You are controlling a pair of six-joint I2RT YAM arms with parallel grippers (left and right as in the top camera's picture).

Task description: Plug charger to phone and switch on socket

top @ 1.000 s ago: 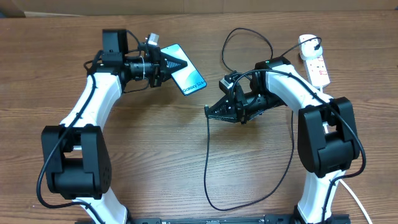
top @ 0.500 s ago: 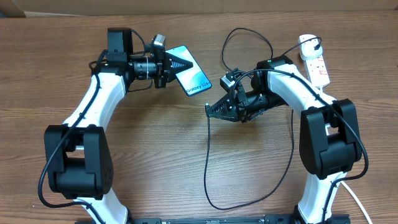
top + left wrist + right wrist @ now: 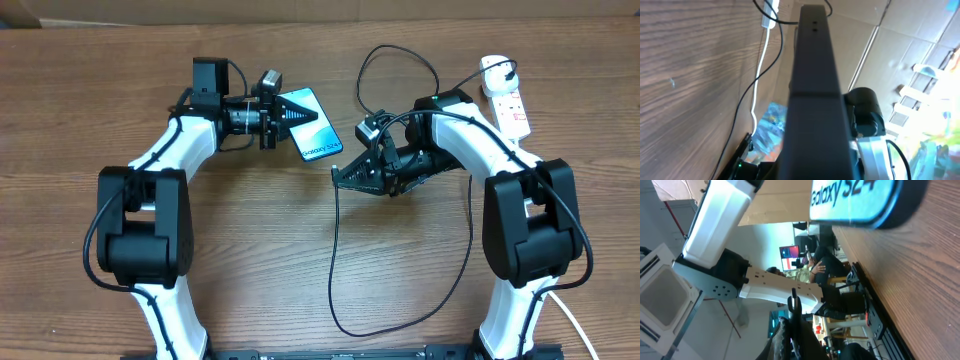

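My left gripper (image 3: 299,113) is shut on the phone (image 3: 316,126), whose blue-white screen faces up and whose lower end points toward the right arm. In the left wrist view the phone (image 3: 812,75) fills the middle as a dark edge. My right gripper (image 3: 337,177) is shut on the black connector tip (image 3: 794,301) of the charger cable (image 3: 334,260), a short way below and right of the phone's end. The phone (image 3: 855,197) with its "Galaxy S24" text shows at the top of the right wrist view. The white socket (image 3: 510,108) lies at the far right with the charger adapter (image 3: 493,68) on it.
The black cable makes a large loop toward the table's near edge (image 3: 400,325) and a smaller loop at the back (image 3: 400,60). A cardboard wall (image 3: 320,8) runs along the table's far edge. The socket's thick white cord (image 3: 570,325) leaves at the lower right.
The left arm has carried the phone to the right, closer to the right gripper. The right arm and the cable tip have barely moved.
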